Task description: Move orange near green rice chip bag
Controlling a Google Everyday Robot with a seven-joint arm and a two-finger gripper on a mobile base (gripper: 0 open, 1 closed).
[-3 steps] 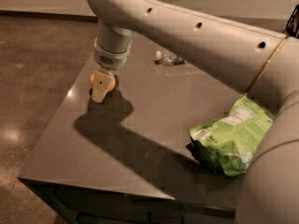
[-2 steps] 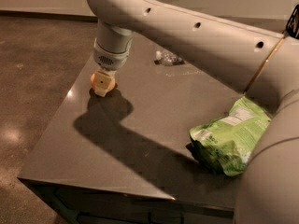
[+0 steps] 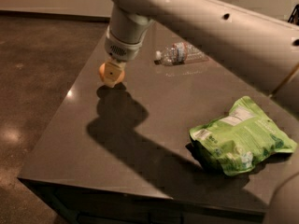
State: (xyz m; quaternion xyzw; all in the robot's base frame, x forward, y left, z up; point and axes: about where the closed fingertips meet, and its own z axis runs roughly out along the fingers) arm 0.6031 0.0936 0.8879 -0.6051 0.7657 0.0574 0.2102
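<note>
The orange (image 3: pixel 101 71) sits in the gripper (image 3: pixel 111 76) near the table's left edge, toward its far end. It is just above the dark tabletop (image 3: pixel 154 101). A pale finger (image 3: pixel 112 70) lies across the front of the fruit, with orange skin showing on both sides of it, so the fingers are pinching the orange between them. The gripper hangs down at a slant from the thick pale arm (image 3: pixel 210 27), which crosses the top of the view from the right, and its shadow falls on the surface just below and toward the near right.

The green rice chip bag (image 3: pixel 240 141) lies flat and crinkled well apart from the orange, near the front right of the table. Between the two is a broad stretch of bare tabletop. A clear plastic water bottle (image 3: pixel 180 54) lies on its side toward the far edge, to the right of the gripper and away from that stretch. Brown floor (image 3: pixel 42 78) shows past the left edge.
</note>
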